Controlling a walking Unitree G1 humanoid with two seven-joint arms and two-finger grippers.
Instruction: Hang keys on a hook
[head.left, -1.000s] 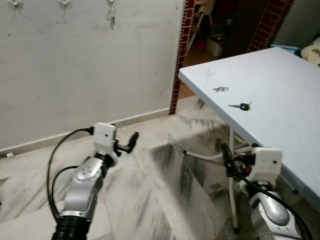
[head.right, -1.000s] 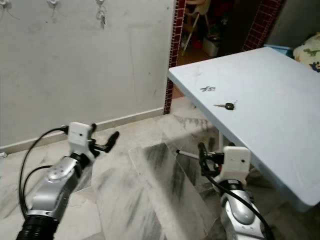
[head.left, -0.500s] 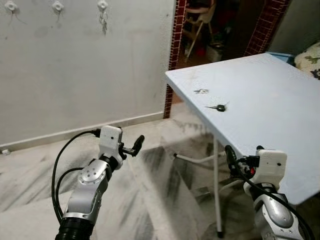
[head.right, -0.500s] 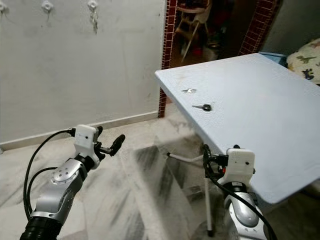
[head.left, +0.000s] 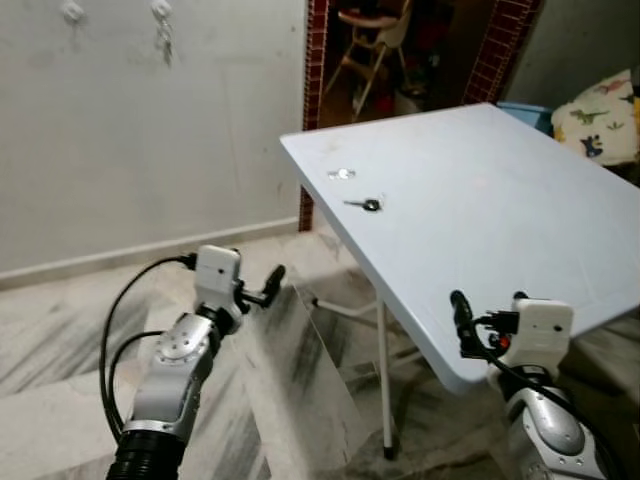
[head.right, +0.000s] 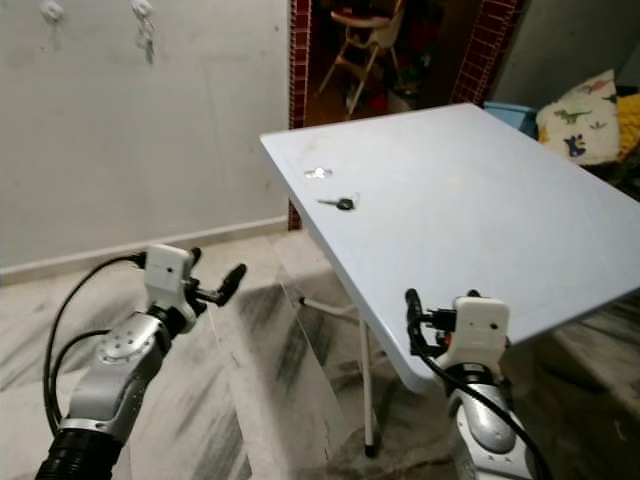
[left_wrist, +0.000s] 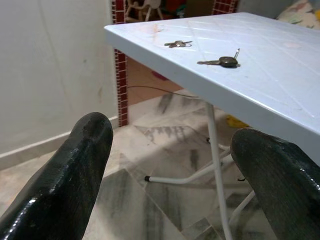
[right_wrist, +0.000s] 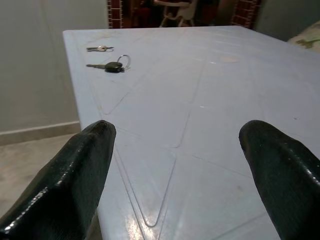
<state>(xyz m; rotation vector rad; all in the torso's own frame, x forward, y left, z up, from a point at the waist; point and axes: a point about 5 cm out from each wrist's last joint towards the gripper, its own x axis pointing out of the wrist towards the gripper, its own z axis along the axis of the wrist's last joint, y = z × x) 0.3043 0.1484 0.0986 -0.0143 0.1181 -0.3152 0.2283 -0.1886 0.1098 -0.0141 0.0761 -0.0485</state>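
- Fingers (left_wrist: 60, 185) of our left gripper (left_wrist: 170, 175) are standing wide apart with nothing between them; through the gap we are seeing marble floor (left_wrist: 165, 200) and a white table leg (left_wrist: 216, 165).
- Fingers of our right gripper (right_wrist: 180, 165) are likewise spread wide and holding nothing, and they are pointing across the top of the pale blue table (right_wrist: 210, 110).
- In the head views we are holding the left gripper (head.left: 268, 284) out over the floor, to the left of the table and well apart from it, while the right gripper (head.left: 460, 318) is hovering at the table's near edge.
- Two sets of keys are lying on the table near its far left corner, well apart from both grippers.
- We are seeing the black-headed key (head.left: 368, 204) with a small ring lying closer to us, and the silver keys (head.left: 341, 174) lying just beyond it, nearer the corner.
- Beyond the table's left side, we are facing a white wall (head.left: 150, 150) with hooks (head.left: 71, 12) mounted near its top.
- One hook is already carrying a hanging bunch of keys (head.left: 165, 40); it is too small for us to tell more.
- To the right of the wall, we are seeing a red tiled pillar (head.left: 315, 60) and a dark doorway with a high chair (head.left: 365, 50) inside.
- At the far right, a cushion with a dinosaur print (head.left: 598, 115) is showing past the table.
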